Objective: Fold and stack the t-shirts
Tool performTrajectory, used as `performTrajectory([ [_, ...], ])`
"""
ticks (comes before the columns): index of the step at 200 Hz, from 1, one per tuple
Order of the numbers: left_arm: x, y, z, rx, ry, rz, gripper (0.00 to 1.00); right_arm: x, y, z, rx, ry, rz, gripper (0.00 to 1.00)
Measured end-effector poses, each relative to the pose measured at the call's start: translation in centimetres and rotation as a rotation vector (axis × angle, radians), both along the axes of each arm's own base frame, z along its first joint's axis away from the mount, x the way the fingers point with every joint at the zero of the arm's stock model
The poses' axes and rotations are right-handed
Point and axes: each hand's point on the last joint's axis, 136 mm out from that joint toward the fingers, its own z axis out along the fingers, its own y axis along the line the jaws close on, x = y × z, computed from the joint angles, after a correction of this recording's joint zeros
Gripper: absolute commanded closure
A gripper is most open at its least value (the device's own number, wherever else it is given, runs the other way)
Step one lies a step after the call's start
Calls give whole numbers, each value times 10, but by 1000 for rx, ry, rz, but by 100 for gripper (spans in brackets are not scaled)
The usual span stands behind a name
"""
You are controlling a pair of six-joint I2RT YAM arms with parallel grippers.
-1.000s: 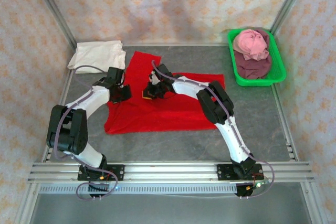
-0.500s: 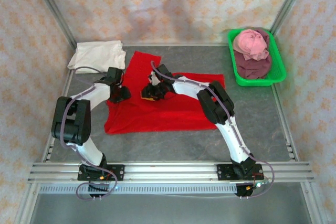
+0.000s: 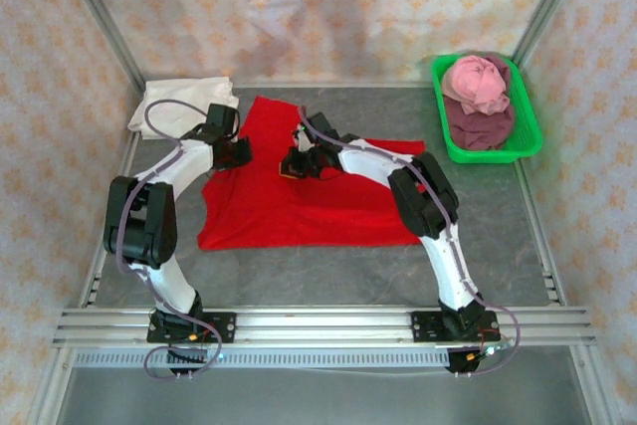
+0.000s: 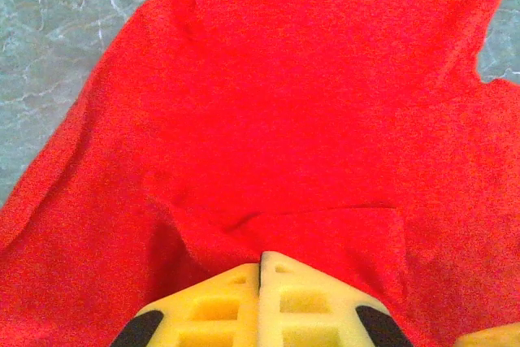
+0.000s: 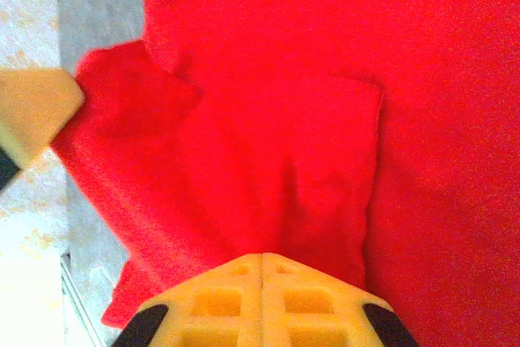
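Red t-shirt (image 3: 299, 201) lies spread over the middle of the grey tabletop (image 3: 498, 236), mostly flat, one corner reaching toward the far wall; both arms reach over it from the near edge. Left fingers (image 4: 219, 302) are pressed together, and the left wrist view shows a ridge of red cloth gathered at their tips, so they pinch the red t-shirt at its far left edge. Right fingers (image 5: 219, 302) are likewise pressed together; a doubled flap of red cloth runs into their tips, pinched near the garment's far middle. The two sets of fingers sit near each other, apart; in the right wrist view another pale yellow fingertip stands at the left margin, touching the corner of the same flap. Cream-white t-shirt (image 3: 179, 102) lies folded at the far left corner, just beside the red one, with the left arm's cable looping over it. Green tray (image 3: 530, 146) stands at the far right corner, well apart from the red t-shirt; pink t-shirt (image 3: 476, 82) sits bundled on top of maroon t-shirt (image 3: 480, 128) inside it.
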Motion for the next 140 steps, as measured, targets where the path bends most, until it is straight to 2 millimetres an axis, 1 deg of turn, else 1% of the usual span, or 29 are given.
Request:
performTrajectory([
  [4,1,0,0,2,0,-1,78,2,-1,2,3,-5,-4,100],
  [21,6,3,-2,25,15,3,76,9,-7,8,4,-25,-29,100],
  [36,7,6,-8,42,33,7,62,10,-8,9,1,-29,-35,100],
  [50,3,9,-15,65,60,6,52,11,-9,8,-4,-31,-38,100],
  [54,2,10,-17,66,66,13,49,11,-9,7,-7,-32,-40,94],
  [59,1,10,-18,72,73,12,47,11,-9,7,-10,-34,-44,81],
  [62,0,11,-19,77,79,13,43,12,-9,6,-13,-36,-45,73],
  [66,-1,13,-20,83,83,14,41,12,-10,6,-16,-34,-52,71],
  [74,-2,14,-22,91,92,22,40,13,-11,5,-25,-37,-58,74],
  [78,-3,15,-22,96,94,21,39,13,-12,4,-29,-40,-59,75],
  [94,-5,19,-23,116,105,30,39,15,-14,2,-42,-44,-70,65],
  [113,-10,23,-22,136,111,41,40,16,-19,0,-67,-54,-81,62],
  [123,-18,25,-21,140,114,46,40,15,-22,-1,-79,-59,-87,61],
  [140,-36,27,-15,138,118,50,44,8,-31,0,-101,-67,-94,62],
])
